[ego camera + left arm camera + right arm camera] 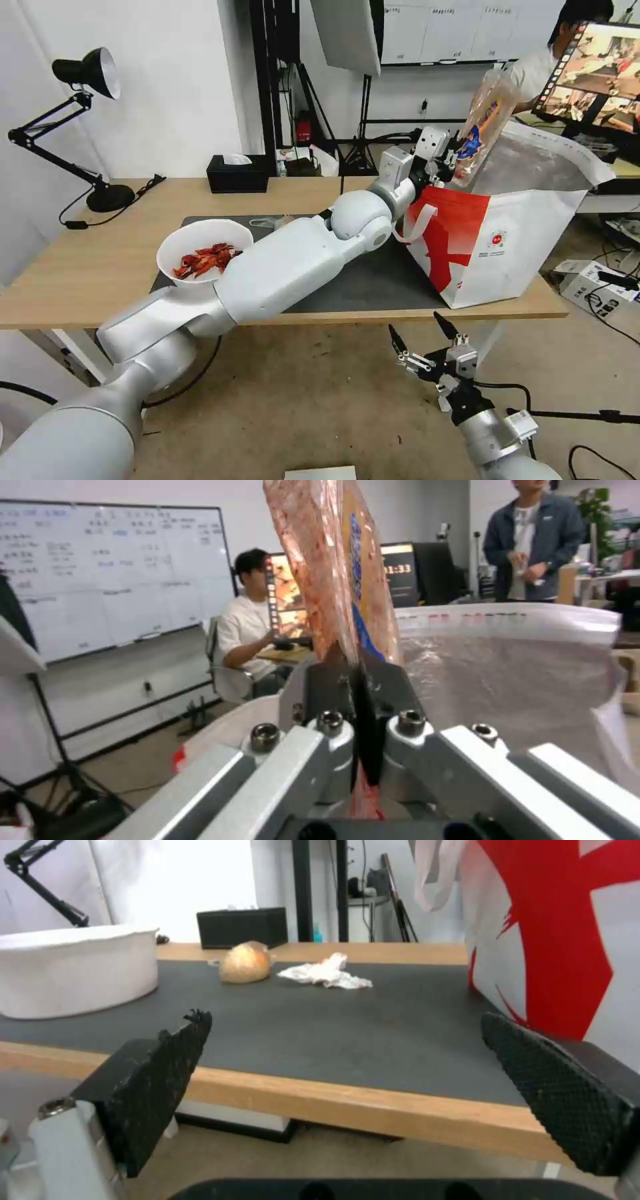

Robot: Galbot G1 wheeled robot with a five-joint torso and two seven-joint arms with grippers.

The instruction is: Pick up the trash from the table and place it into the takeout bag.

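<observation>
A: The left hand [448, 160] is clamping a clear plastic wrapper [485, 123] over the takeout bag [507, 247] at the worktop's [87, 267] right end.

B: It is standing tall; released, it risks catching the near rim. The right hand [421, 333] is held level and spread, in front of the near edge.

A white wall [180, 80] is seen behind, with a whiteboard [460, 30] mounted on it; a black desk lamp [80, 127] and beige floor [300, 400] are lit evenly.
</observation>
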